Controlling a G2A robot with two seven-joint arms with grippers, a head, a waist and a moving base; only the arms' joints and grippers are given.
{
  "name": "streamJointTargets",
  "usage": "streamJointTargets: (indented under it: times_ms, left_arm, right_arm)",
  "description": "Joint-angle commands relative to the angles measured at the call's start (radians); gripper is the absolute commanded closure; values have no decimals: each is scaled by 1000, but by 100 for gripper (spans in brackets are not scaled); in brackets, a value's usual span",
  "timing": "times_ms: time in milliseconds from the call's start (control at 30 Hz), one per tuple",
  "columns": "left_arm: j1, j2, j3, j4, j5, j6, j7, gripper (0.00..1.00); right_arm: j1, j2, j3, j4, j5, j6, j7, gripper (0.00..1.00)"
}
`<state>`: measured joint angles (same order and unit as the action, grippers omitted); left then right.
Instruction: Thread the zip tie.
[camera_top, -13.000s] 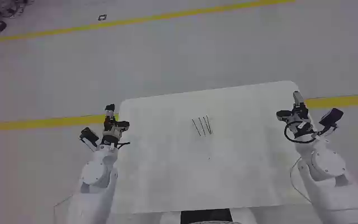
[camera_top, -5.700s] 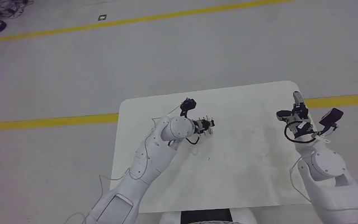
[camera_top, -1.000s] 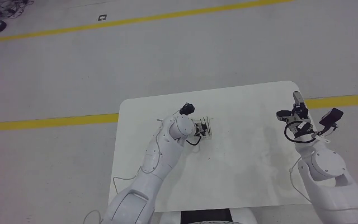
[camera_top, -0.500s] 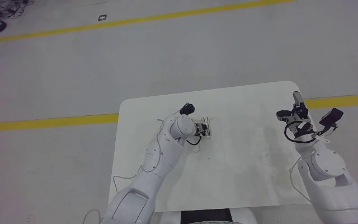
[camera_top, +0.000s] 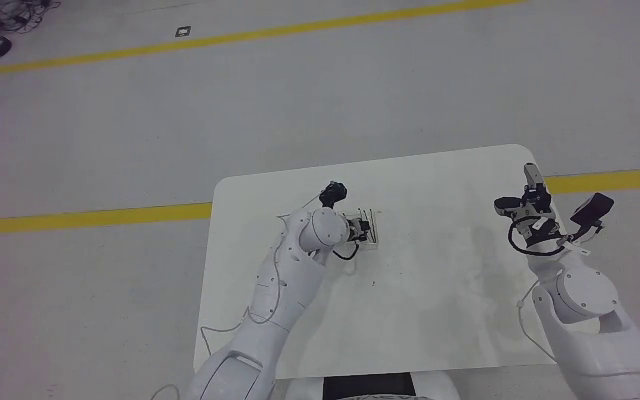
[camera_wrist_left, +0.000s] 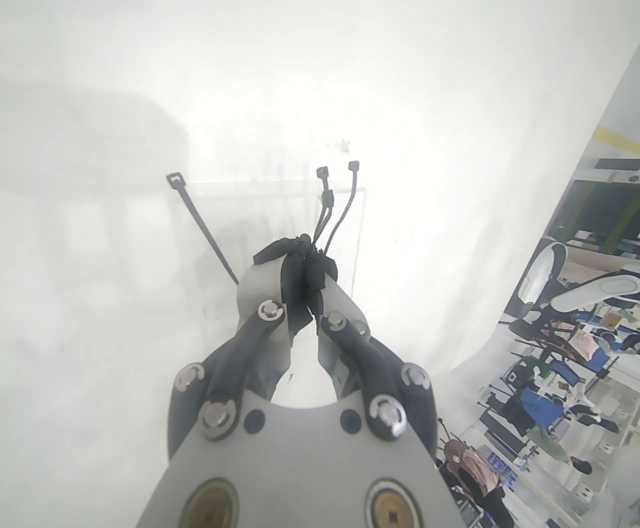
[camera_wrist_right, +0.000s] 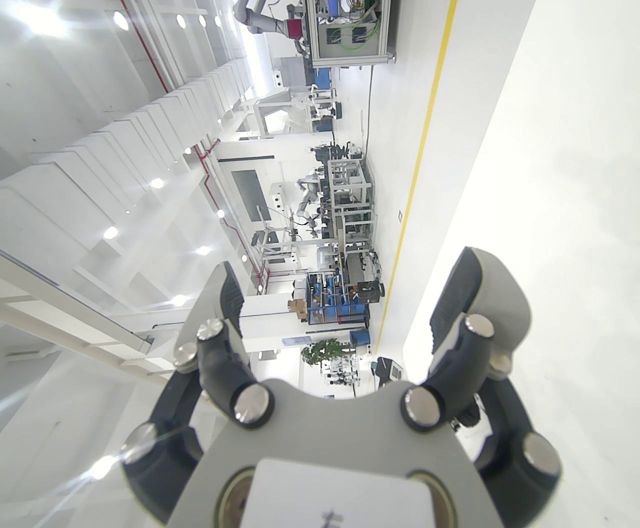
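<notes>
You have the white table | your right claw sits released, jaws spread, at the table's right edge | your left claw is mid-table, clenched on black zip ties | their heads fan out past its tips, one splayed aside

Zip ties on table centre, at left gripper

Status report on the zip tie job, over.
Left gripper shut on bunched zip ties over the table. Right gripper open, at its edge. One loose zip tie beside the pinch. Nothing in the way.
</notes>
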<state>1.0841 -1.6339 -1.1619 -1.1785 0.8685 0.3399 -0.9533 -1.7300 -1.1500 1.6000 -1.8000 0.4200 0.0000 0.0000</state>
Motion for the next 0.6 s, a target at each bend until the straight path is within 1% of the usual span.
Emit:
streamJointTargets:
  times_ms: [0, 67, 100, 133, 200, 233, 333, 400, 433, 500, 533, 567]
  left_arm:
    - [24, 8, -7, -58, 0, -11, -23, 100]
    - [47, 18, -23, -105, -3, -41, -50, 100]
    - [63, 25, -34, -136, -12, -67, -68, 100]
    - [74, 30, -44, -159, -23, -89, -83, 100]
    - [98, 43, -75, -198, -69, -150, -132, 100]
    - [105, 48, -86, -211, -86, -180, -153, 100]
    - [121, 63, -129, -229, -170, -258, -212, 100]
    - [126, 73, -154, -228, -215, -313, -245, 100]
    - [128, 79, -163, -227, -240, -352, -264, 100]
    - [129, 88, -183, -212, -288, -405, -293, 100]
    - [126, 93, -191, -200, -295, -426, -298, 100]
    - [124, 96, -191, -190, -309, -449, -303, 100]
  right_arm:
    - [0, 0, 0, 0, 0, 0, 0, 0]
    - [0, 0, 0, 0, 0, 0, 0, 0]
    - [0, 0, 0, 0, 0, 0, 0, 0]
    - [0, 0, 0, 0, 0, 0, 0, 0]
    - [0, 0, 0, 0, 0, 0, 0, 0]
    - [0, 0, 0, 0, 0, 0, 0, 0]
    - [0, 0, 0, 0, 0, 0, 0, 0]
    - [0, 0, 0, 0, 0, 0, 0, 0]
    - [0, 0, 0, 0, 0, 0, 0, 0]
    - [0, 0, 0, 0, 0, 0, 0, 0]
    - [0, 0, 0, 0, 0, 0, 0, 0]
    - [0, 0, 0, 0, 0, 0, 0, 0]
